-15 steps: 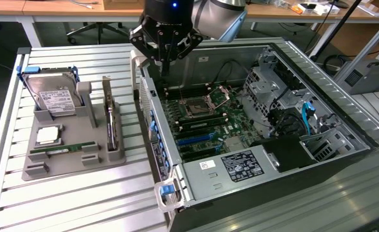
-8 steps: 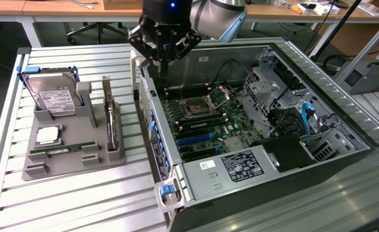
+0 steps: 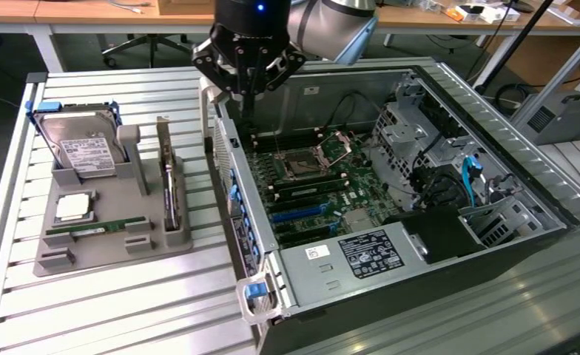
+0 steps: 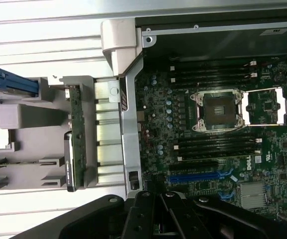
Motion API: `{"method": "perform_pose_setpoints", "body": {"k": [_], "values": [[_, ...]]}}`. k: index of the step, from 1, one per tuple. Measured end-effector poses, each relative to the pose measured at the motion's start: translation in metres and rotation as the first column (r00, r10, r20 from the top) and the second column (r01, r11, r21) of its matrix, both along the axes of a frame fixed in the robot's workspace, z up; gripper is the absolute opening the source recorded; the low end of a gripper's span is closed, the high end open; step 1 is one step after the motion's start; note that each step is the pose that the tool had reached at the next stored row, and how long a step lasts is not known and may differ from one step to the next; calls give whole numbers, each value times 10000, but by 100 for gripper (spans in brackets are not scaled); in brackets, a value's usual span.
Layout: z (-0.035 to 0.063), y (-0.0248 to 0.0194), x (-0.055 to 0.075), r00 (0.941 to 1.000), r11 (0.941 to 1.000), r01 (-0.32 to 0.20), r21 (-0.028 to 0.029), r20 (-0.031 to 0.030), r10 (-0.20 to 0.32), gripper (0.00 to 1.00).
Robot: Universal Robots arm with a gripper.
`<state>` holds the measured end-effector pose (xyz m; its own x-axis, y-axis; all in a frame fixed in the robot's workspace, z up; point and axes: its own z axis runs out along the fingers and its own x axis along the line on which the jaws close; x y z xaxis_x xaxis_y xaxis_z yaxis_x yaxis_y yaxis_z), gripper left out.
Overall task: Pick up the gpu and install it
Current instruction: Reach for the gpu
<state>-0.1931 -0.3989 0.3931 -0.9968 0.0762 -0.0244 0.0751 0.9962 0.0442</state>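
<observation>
Plainly, the gpu is not in my grasp. It stands on its long edge in the upright slot along the edge of the gray fixture tray nearest the computer case, with its metal bracket toward the tray's far side. The memory stick stands on edge on the same tray. The hard drive sits propped at the far corner.

My gripper hangs above the case wall, just beside the card's far end and well above it. The fingers are pressed together and hold nothing. Beyond the wall lies the motherboard, its blue expansion slot bare.

I judge the main risk to be the tight gap. The card stands right beside the case wall, so a finger coming down on that side could catch the wall's lip. Fingers kept together would strike the card's top edge and tip it in its slot rather than straddle it.
</observation>
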Motion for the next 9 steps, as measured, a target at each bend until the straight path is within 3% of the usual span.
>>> {"method": "perform_pose_setpoints", "body": {"k": [9], "values": [[0,0,-56,10000,10000,0,0,0,0,11]]}}
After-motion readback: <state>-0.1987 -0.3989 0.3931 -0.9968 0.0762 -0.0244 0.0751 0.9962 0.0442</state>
